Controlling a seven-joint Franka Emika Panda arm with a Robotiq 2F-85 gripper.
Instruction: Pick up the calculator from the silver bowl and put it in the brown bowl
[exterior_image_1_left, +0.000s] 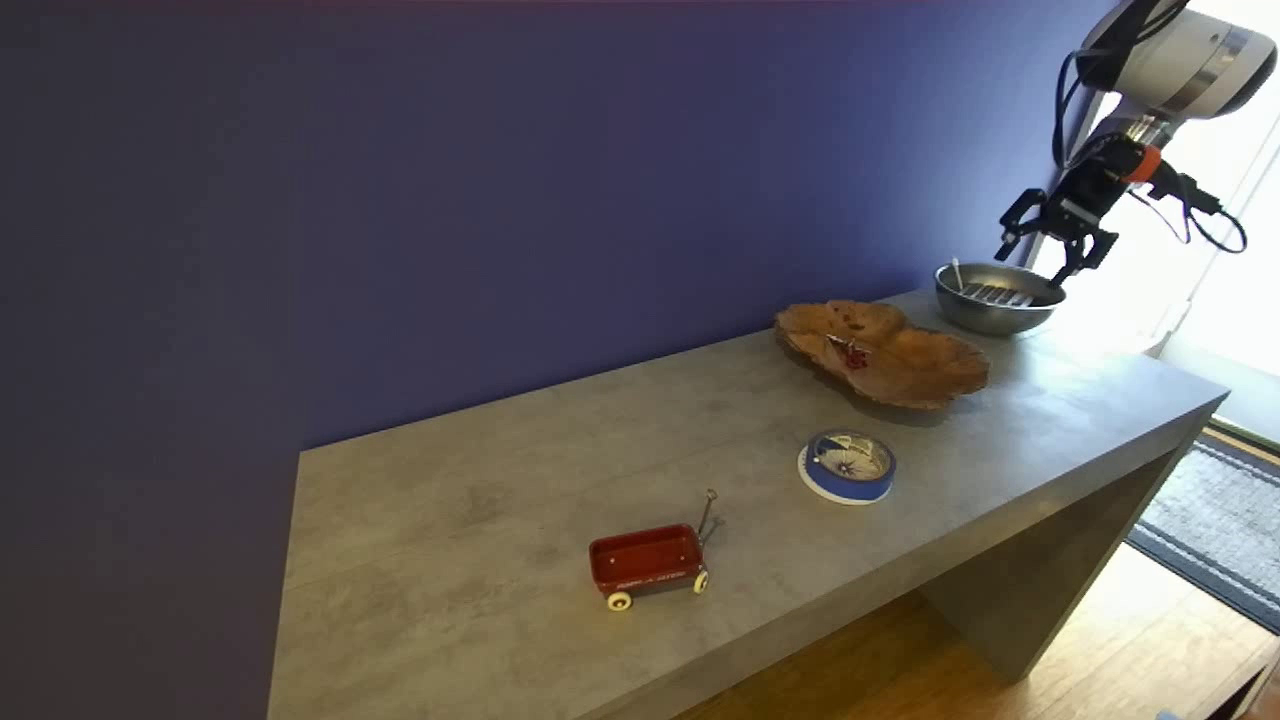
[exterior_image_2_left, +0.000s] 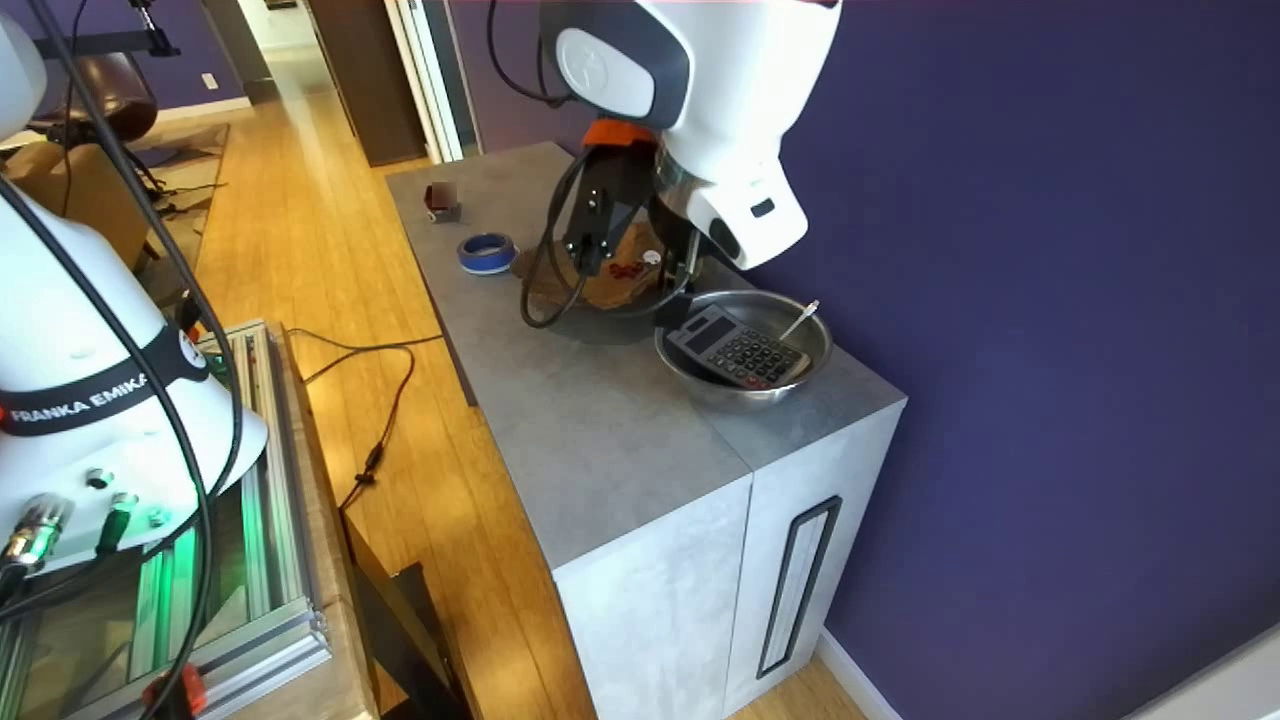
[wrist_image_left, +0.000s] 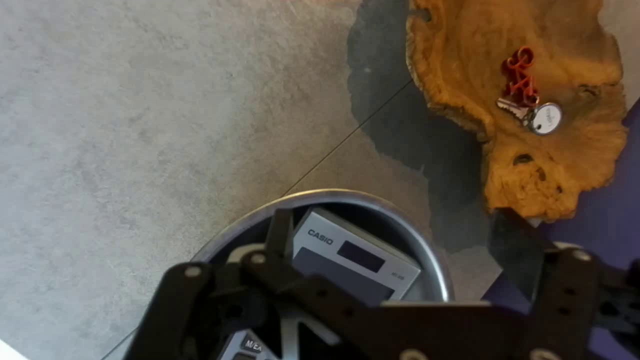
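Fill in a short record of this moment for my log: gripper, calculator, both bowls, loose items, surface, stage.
gripper: open, holding nothing, at the silver bowl; whether it touches the rim is unclear
calculator: face up inside the silver bowl
also in silver bowl: thin stick, identity unclear
brown bowl: apart from the silver bowl; holds key, red charm, round white tag
loose items: red toy wagon, blue-and-white dish
surface: grey countertop
stage: calculator not yet gripped, transfer not yet done
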